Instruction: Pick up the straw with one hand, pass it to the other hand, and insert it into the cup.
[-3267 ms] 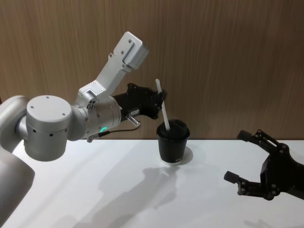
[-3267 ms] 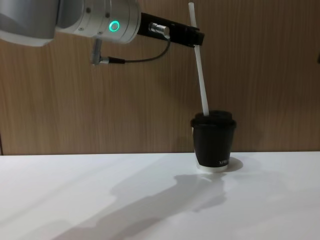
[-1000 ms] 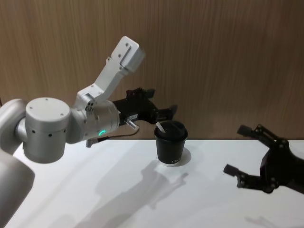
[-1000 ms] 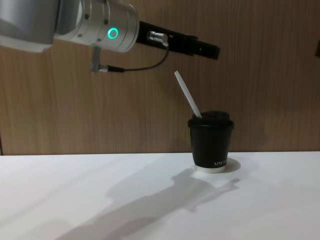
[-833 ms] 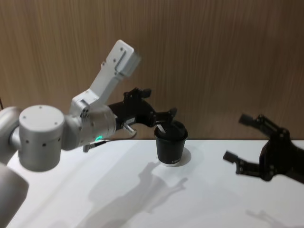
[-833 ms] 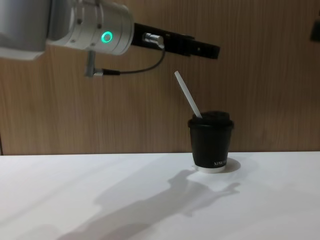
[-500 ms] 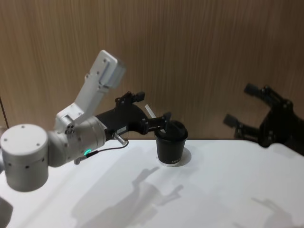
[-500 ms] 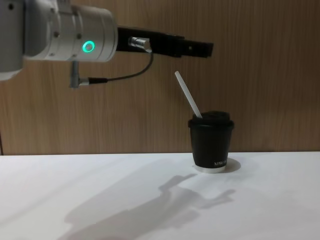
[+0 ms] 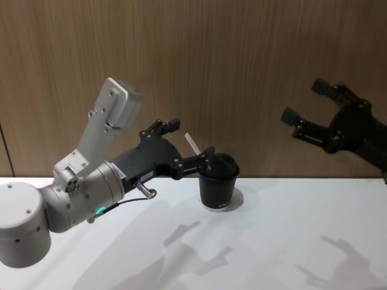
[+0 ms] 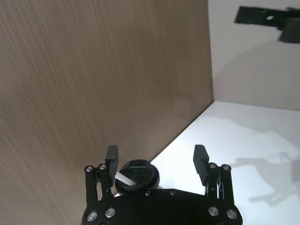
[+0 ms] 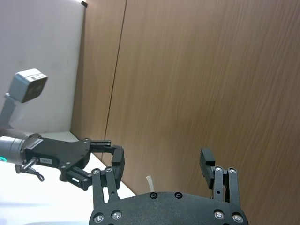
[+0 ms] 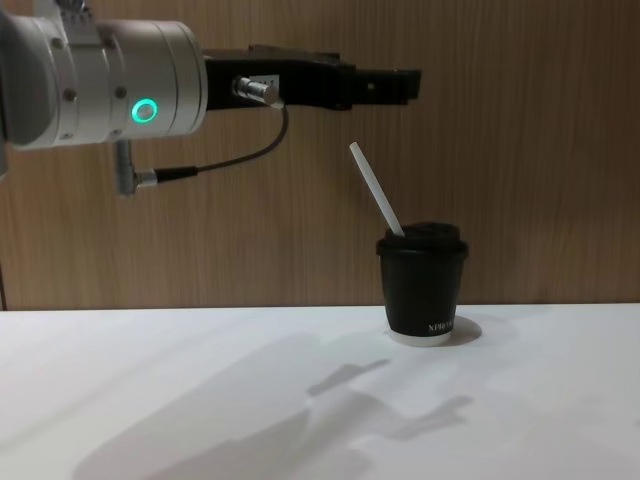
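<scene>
Robot test station in a lab or demonstration room. A plain white surface (image 12: 200,400) stands against a wall of brown wood-grain panelling (image 12: 520,140), with a bare white wall (image 10: 253,61) adjoining it. The setting is sparse, without household or shop furnishings, consistent with a staged trial area.

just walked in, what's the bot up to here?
The straw already sits in the black cup on the white table, leaning toward the robot's left. The left gripper is open and empty, hanging above and left of the cup, clear of the straw. The right gripper is open too, raised high off to the right. The insertion looks done; neither arm holds anything.
</scene>
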